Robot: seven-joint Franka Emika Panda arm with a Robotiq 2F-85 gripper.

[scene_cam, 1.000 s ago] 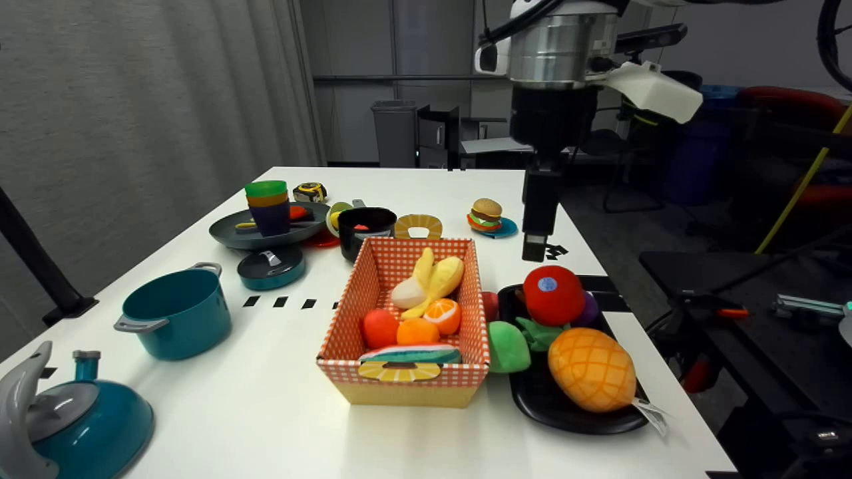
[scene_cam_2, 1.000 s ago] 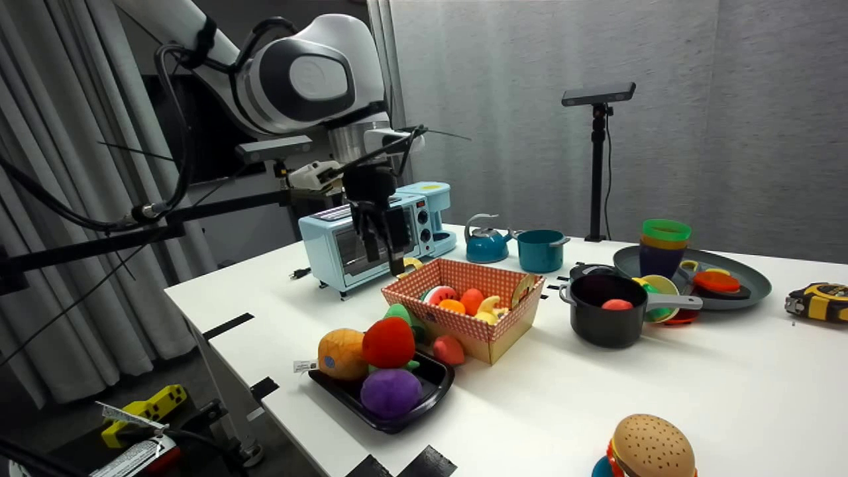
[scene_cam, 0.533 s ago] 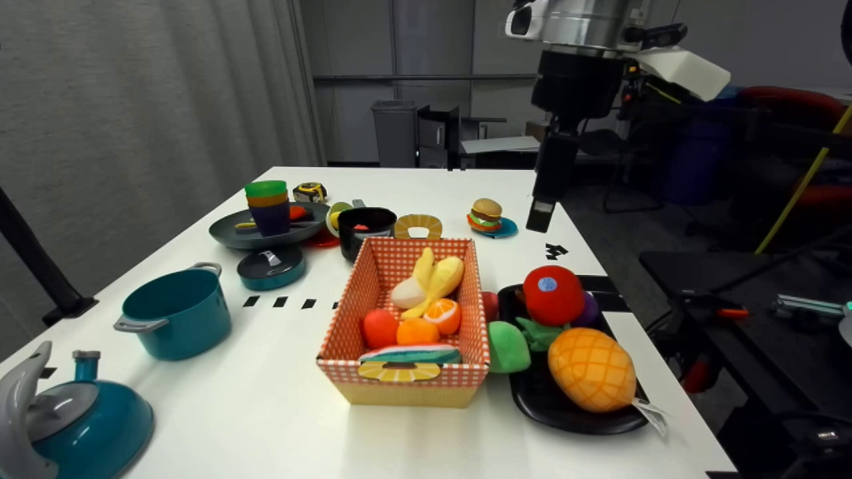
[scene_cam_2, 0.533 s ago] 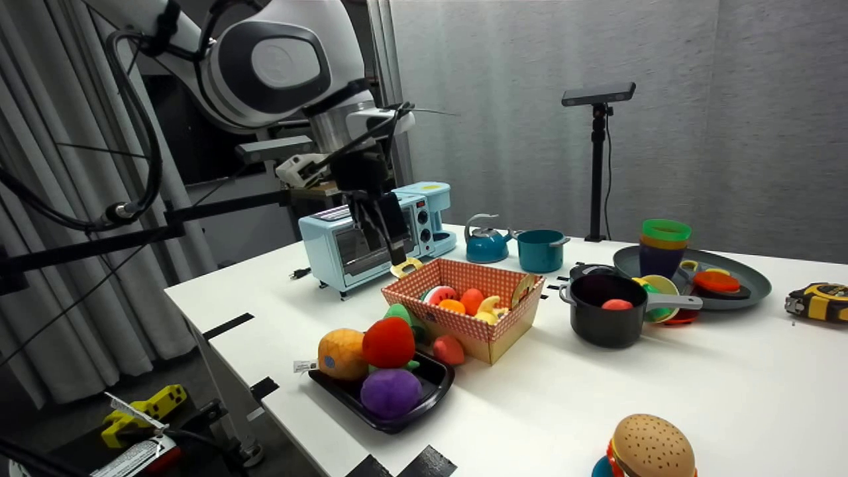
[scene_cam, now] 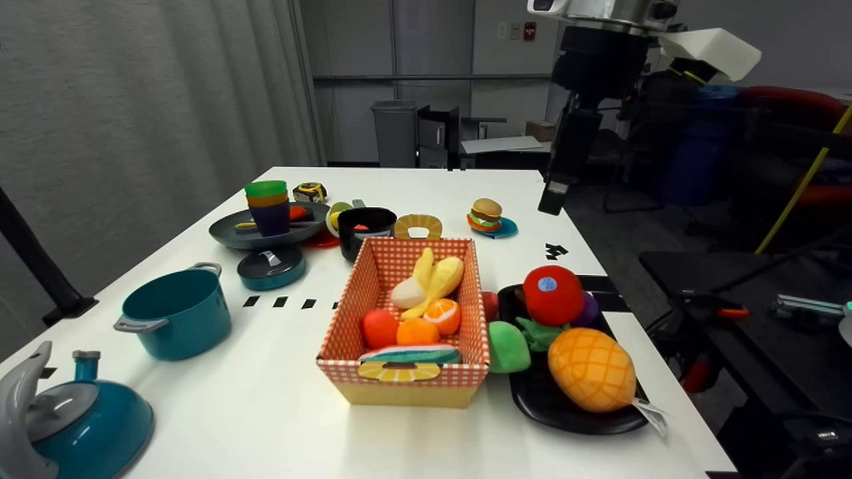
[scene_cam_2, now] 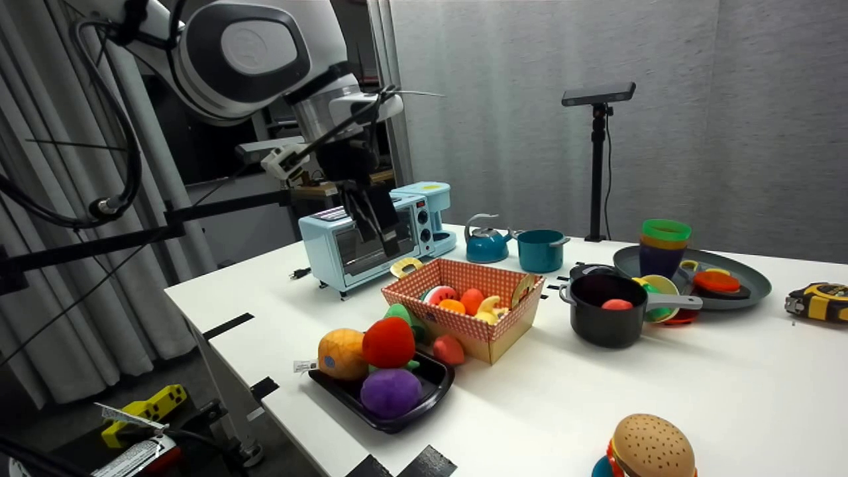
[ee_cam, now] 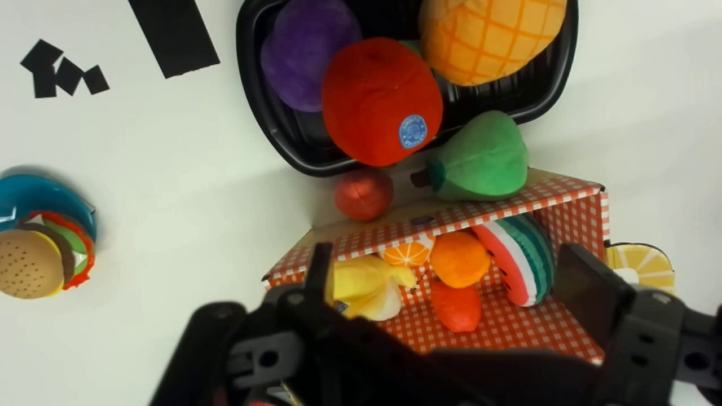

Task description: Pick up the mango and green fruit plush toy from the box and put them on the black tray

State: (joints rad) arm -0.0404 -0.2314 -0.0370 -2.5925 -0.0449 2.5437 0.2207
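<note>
The gripper (ee_cam: 451, 273) hangs in midair (spread wide), holding and touching nothing.

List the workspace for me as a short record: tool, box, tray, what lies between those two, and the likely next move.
tool: open, nothing held, raised above the table
box: holds banana, orange, cut orange, watermelon slice and a red fruit
tray: carries pineapple, purple fruit and large red fruit
between box and tray: green fruit, small red fruit
green fruit touching tray: yes
likely next move: probably setting the green fruit fully on the tray
</note>
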